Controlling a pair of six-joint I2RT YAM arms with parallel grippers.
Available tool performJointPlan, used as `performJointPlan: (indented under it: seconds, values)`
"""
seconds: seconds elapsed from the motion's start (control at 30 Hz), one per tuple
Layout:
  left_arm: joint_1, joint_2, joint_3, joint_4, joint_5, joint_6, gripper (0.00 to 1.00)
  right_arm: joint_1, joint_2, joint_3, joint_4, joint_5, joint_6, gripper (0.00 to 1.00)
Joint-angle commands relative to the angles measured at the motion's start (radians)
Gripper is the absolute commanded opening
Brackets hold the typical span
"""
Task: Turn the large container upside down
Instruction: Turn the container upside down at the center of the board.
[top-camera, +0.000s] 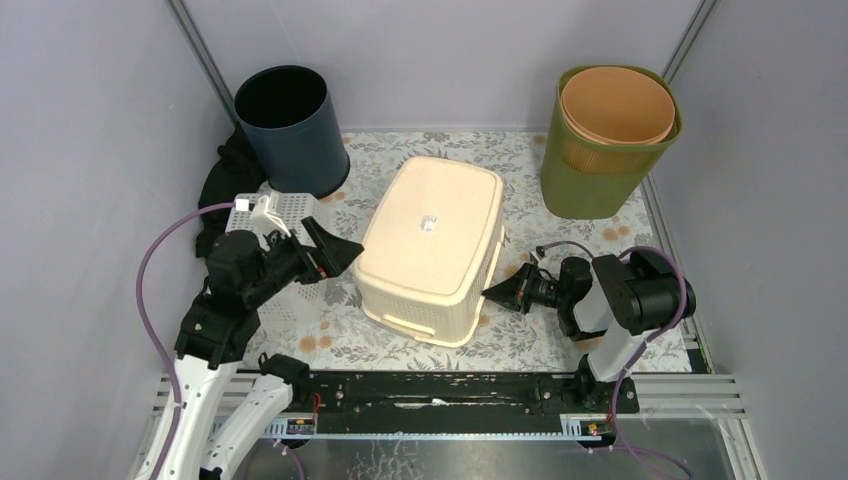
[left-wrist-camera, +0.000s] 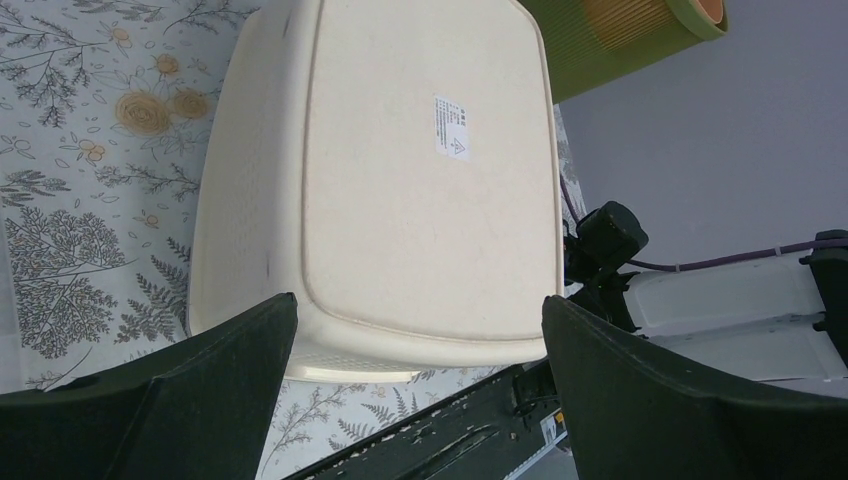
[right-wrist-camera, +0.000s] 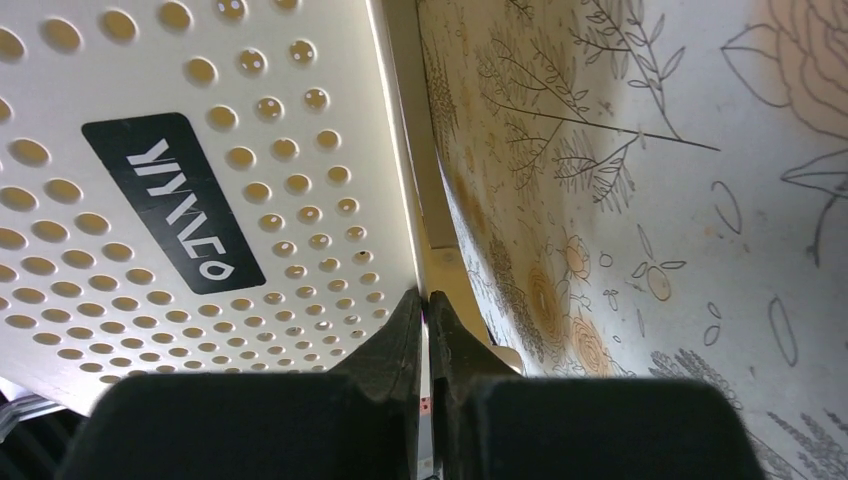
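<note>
The basket (top-camera: 432, 250) lies bottom-up between two hands. The right hand (top-camera: 497, 293), shut tight, grips its low rim. The left hand (top-camera: 335, 252), wide open and empty, is just beside the other side.

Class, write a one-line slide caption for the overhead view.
Cream basket sits upside down between the open left gripper and shut right gripper.

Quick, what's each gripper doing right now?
Left gripper: open, holding nothing, beside the container.
Right gripper: shut, tips pinching the container's lower edge.
</note>
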Motion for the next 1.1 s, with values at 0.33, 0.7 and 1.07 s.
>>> performJointPlan:
  seconds: [0.33, 0.7, 1.07]
  values:
    - [-0.003, -0.006, -0.032, 0.076, 0.030, -0.012, 1.00, -0.016, 0.153, -0.023, 0.283, -0.050, 0.089, 0.18]
    - [-0.003, 0.005, -0.049, 0.091, 0.033, -0.014, 1.00, -0.016, 0.248, -0.001, 0.381, -0.049, 0.138, 0.33]
    - [-0.003, 0.036, -0.151, 0.114, 0.059, -0.039, 1.00, -0.018, 0.305, 0.024, 0.373, -0.042, 0.115, 0.36]
